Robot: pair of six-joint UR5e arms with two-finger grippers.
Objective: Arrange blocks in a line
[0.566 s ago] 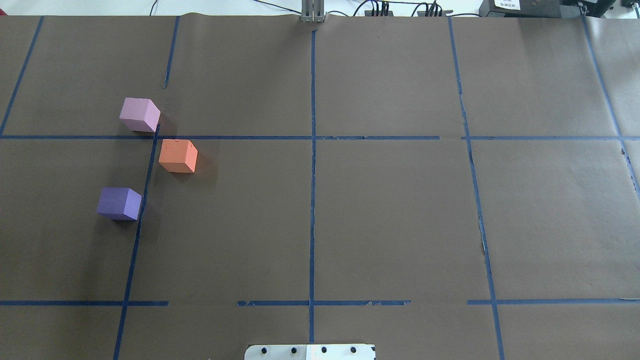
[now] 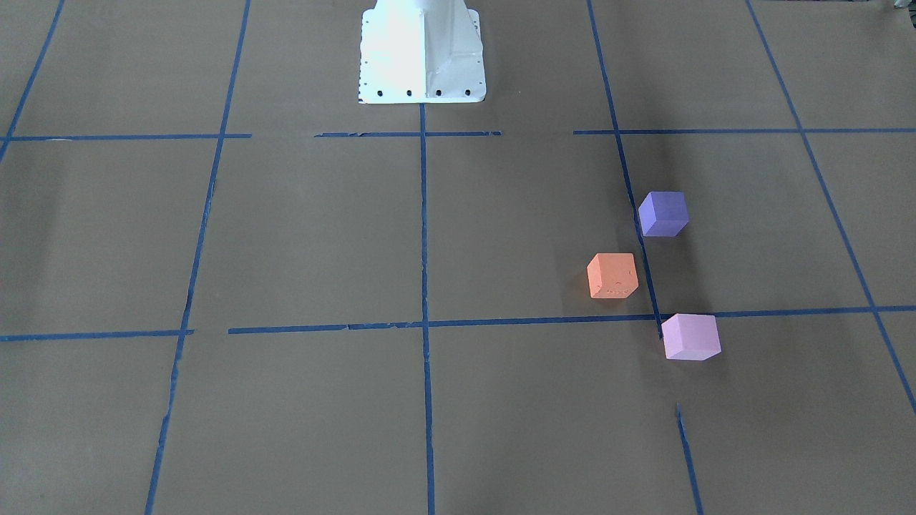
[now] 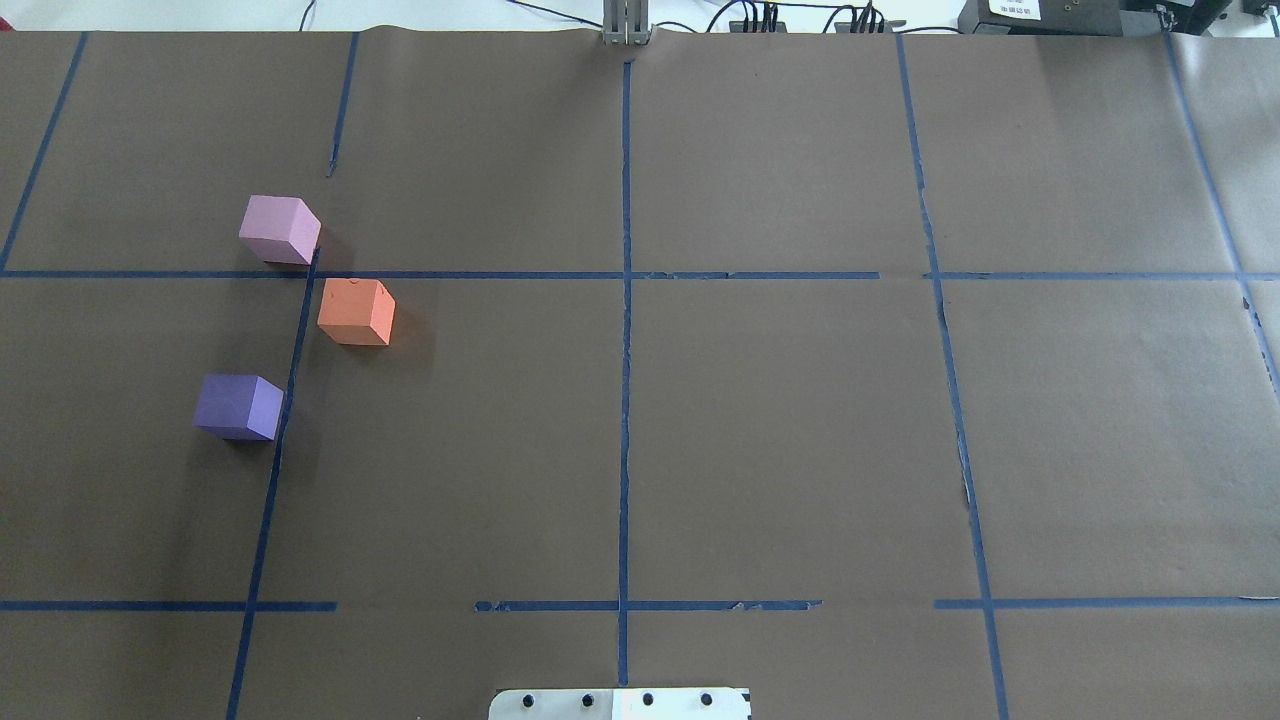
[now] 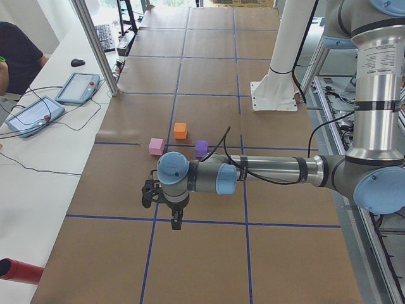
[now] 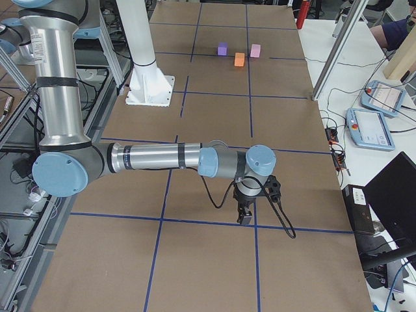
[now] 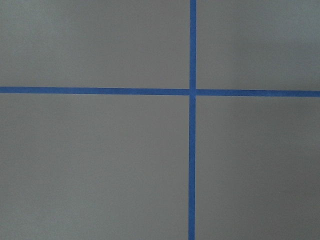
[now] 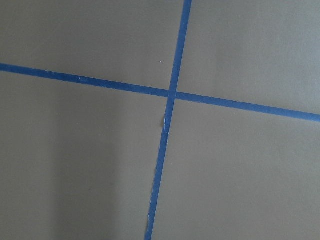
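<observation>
Three foam cubes sit apart on the brown paper on my left side. In the overhead view the pale pink-lilac block [image 3: 280,229] is farthest, the orange block [image 3: 356,311] is a little nearer and to its right, and the violet block [image 3: 238,406] is nearest. They also show in the front view: violet [image 2: 663,213], orange [image 2: 612,275], pink-lilac [image 2: 690,336]. My left gripper [image 4: 174,221] shows only in the exterior left view, well away from the blocks; I cannot tell its state. My right gripper [image 5: 246,214] shows only in the exterior right view, far from the blocks; I cannot tell its state.
The white robot base [image 2: 422,50] stands at the table's near middle. Blue tape lines [image 3: 625,400] grid the paper. An aluminium post [image 3: 625,25] stands at the far edge. Tablets [image 4: 78,87] and a red cylinder [image 4: 19,271] lie on the side bench.
</observation>
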